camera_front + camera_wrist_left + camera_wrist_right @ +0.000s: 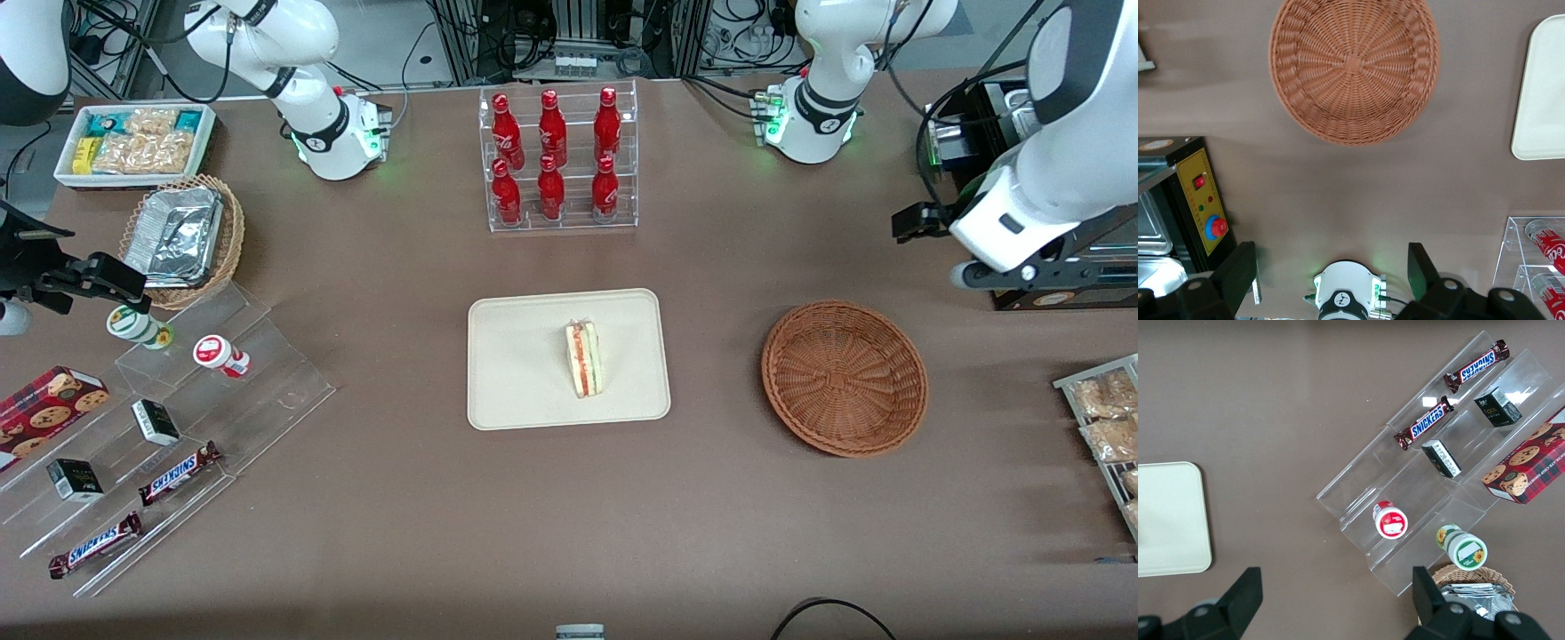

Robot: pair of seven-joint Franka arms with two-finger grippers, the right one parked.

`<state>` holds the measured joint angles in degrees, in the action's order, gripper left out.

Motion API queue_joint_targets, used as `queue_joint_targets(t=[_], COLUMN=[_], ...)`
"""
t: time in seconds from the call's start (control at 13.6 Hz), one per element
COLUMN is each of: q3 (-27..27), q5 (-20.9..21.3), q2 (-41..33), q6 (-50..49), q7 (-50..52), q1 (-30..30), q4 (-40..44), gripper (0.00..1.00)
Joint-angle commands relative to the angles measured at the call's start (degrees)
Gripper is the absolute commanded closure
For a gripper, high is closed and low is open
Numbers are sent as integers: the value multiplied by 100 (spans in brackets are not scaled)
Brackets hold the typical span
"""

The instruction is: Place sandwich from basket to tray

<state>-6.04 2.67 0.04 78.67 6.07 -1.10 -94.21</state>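
Brown worktop (427, 498): sandwich (583, 358) rests on tray (524, 391); basket (844, 376) empty. Pincer (1331, 270), wide open and empty, hovers above. Risk: descending again could disturb the basket.

Cream-beige tray (524, 391), reddish-brown woven basket (845, 378), pale sandwich (583, 357) (red and green layers)

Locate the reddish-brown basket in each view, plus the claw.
Front view: basket sits empty beside the tray, toward the working arm's end.
Left wrist view: basket below the open claw.
Right wrist view: not in it.
Shared landmark: the tray.
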Motion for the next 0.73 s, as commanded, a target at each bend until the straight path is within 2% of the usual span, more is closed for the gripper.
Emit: queue_joint_targets(t=[0.0,0.44,0.66], q3=[278,753,789], q5=[-100,-311,-302], q2=[-355,-452,-321], q6=[-96,-141,69], q7=[-62,-45,-62], q1=[-136,-145,-258], q4=[-256,26,26], gripper=[0,0,0])
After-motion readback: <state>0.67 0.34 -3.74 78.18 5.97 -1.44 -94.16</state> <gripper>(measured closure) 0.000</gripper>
